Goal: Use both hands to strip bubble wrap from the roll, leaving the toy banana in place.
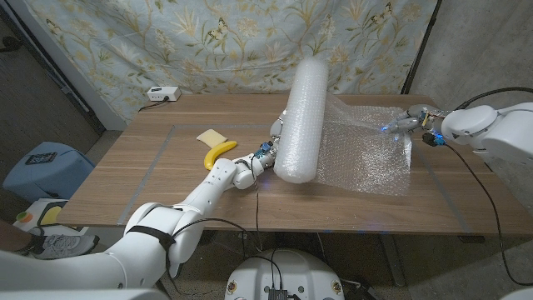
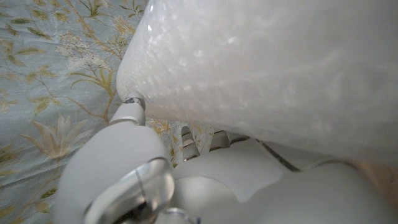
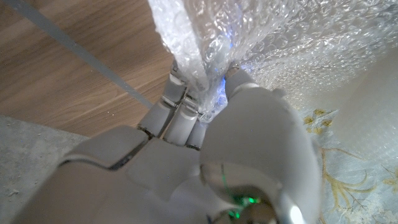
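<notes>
— Both hands' status?
— I see my left hand (image 1: 265,152) pressing the roll (image 1: 301,121); grip indeterminate. Right hand (image 1: 408,119) pinches the unrolled bubble wrap (image 1: 366,154). Toy banana (image 1: 220,152) lies left of the roll.

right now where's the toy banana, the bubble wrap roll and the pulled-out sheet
toy banana (image 1: 220,152), head view, middle of its yellow curve
bubble wrap roll (image 1: 301,117), head view, middle of the cylinder's side
pulled-out sheet (image 1: 366,154), head view, flat part held above the table
</notes>
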